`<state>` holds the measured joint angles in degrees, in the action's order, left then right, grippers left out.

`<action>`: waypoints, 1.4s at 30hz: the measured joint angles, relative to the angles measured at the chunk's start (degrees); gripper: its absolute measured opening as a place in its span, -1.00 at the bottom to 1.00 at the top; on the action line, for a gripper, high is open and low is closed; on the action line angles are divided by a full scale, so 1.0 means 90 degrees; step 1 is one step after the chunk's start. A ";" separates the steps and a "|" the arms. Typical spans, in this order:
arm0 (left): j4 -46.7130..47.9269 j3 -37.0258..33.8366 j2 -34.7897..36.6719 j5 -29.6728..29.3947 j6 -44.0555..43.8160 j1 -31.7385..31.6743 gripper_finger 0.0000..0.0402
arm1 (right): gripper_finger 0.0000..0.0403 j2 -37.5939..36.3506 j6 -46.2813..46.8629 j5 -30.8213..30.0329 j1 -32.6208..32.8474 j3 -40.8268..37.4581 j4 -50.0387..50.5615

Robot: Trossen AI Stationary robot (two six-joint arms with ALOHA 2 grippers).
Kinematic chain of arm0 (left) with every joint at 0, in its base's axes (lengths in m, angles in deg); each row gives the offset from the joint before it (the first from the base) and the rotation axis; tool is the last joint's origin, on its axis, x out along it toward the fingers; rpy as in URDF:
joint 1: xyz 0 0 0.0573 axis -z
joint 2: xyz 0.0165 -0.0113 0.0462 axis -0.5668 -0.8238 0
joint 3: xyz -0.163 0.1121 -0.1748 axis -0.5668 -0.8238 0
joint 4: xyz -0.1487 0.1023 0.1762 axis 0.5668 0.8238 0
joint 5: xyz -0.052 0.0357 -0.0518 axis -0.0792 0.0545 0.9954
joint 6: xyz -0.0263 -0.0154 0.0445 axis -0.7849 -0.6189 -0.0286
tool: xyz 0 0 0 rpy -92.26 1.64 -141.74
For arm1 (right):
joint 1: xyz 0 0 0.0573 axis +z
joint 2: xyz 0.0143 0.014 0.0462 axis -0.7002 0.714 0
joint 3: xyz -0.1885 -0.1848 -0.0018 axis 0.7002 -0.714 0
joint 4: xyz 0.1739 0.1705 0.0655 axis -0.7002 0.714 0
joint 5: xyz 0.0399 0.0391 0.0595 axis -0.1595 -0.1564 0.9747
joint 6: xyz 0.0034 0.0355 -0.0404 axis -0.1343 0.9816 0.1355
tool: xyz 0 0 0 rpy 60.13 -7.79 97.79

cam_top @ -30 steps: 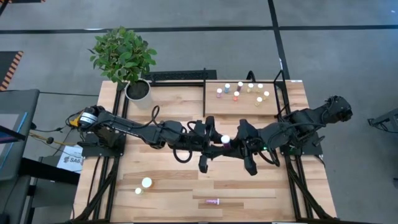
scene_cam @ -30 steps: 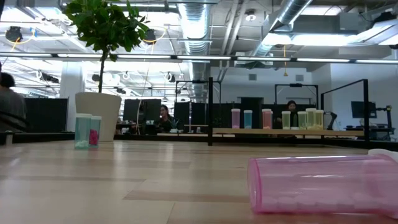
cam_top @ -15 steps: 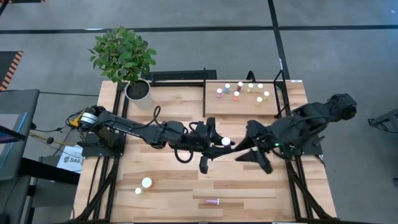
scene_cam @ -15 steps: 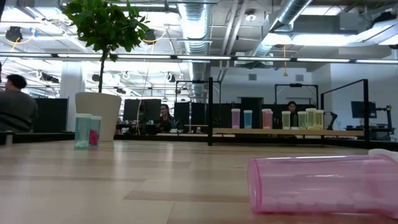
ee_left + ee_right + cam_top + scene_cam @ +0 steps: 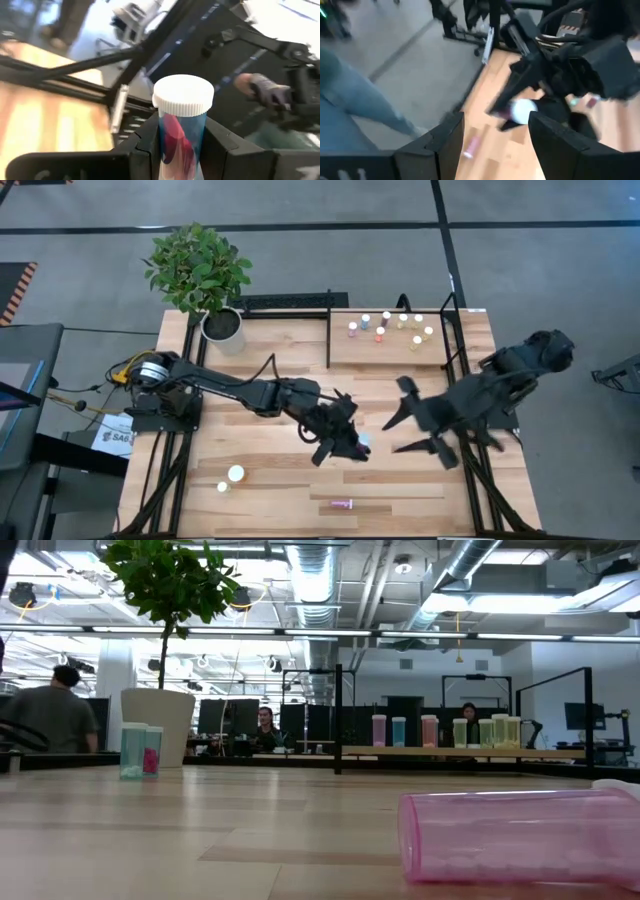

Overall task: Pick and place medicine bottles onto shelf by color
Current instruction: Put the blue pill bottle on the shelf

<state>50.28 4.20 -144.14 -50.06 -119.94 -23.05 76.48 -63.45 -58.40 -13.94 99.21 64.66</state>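
My left gripper (image 5: pixel 348 444) is over the middle of the table, shut on a medicine bottle (image 5: pixel 182 131) with a white cap, a clear bluish body and red pills inside. My right gripper (image 5: pixel 396 436) stands open a little to its right, with nothing between its fingers (image 5: pixel 445 142). The shelf (image 5: pixel 388 350) at the far right carries several small white-capped bottles on their bases. Two more bottles (image 5: pixel 230 478) stand near the front left. A pink bottle (image 5: pixel 343 504) lies on its side near the front edge. My left gripper pinches the bottle's body (image 5: pixel 166 150) just below the cap between its two fingers (image 5: pixel 144 150). The white cap (image 5: pixel 183 95) stands clear of the fingers. The fingers come roughly level, from the table's left. The bottle is lifted clear of the table.
A potted plant (image 5: pixel 222 323) stands at the far left corner. A black frame rail (image 5: pixel 329 338) borders the shelf's left side. In the low view the lying pink bottle (image 5: pixel 515 836) is close in front, and people sit in the room beyond.
My right gripper has let go of the bottle, opened and drawn back toward the table's right edge. My left gripper has kept the bottle, rolled, and carried it down and toward the near edge.
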 joint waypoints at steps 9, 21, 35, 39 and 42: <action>-0.1532 0.0012 -0.0392 0.1396 -0.0460 0.0142 -0.60 | 0.21 0.0747 -0.1600 -0.0017 0.0071 -0.0015 -0.0092; -0.1216 0.0012 -0.0395 0.1260 -0.0465 0.0105 -0.60 | 0.21 0.1031 -0.1964 -0.0024 -0.0031 -0.0008 -0.0845; -0.1275 0.0012 -0.0393 0.1290 -0.0413 0.0046 -0.60 | 0.21 0.1169 -0.1952 -0.0011 -0.0058 -0.0012 -0.0875; -0.1348 0.0012 -0.0393 0.1291 -0.0412 0.0044 -0.60 | 0.15 0.1169 -0.1950 -0.0009 -0.0058 -0.0012 -0.0875; -0.1450 0.0012 -0.0393 0.1300 -0.0413 0.0044 -0.60 | 0.05 0.1166 -0.1943 -0.0007 -0.0058 -0.0012 -0.0871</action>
<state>37.23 4.31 -147.68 -38.36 -123.66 -22.65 86.98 -80.94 -58.47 -14.46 99.10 56.82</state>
